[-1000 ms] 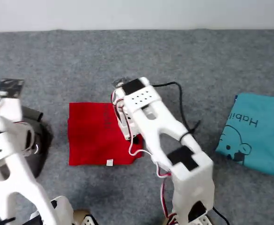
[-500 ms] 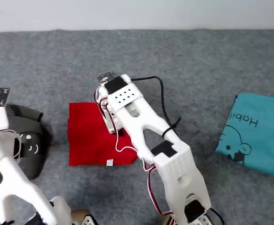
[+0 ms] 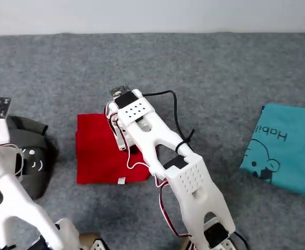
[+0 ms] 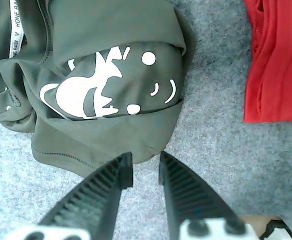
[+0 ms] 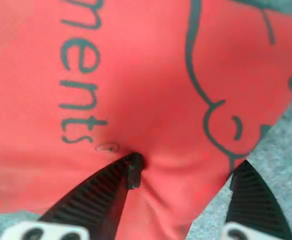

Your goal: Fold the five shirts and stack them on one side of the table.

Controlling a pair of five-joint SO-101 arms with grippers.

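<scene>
A folded red shirt (image 3: 97,151) lies left of the table's middle. My right arm (image 3: 142,122) leans over its right part. Seen from the right wrist, my right gripper (image 5: 190,175) is open and low on the red shirt (image 5: 136,75), one fingertip (image 5: 133,170) pressing a dent into the cloth near its dark print. A crumpled dark olive shirt (image 3: 35,153) with a white print lies at the left edge under my left arm (image 3: 1,172). My left gripper (image 4: 143,165) hovers at the olive shirt's (image 4: 101,65) near edge, open by a narrow gap, holding nothing. A teal shirt (image 3: 285,148) lies at the right.
Grey carpet (image 3: 204,73) covers the table, with bare room at the back and between the red and teal shirts. The red shirt's edge (image 4: 278,65) lies close beside the olive one. A black cable (image 3: 175,112) loops from the right arm.
My right arm has swung left and come down onto the red shirt. My left arm has pulled back to the left, uncovering the olive shirt.
</scene>
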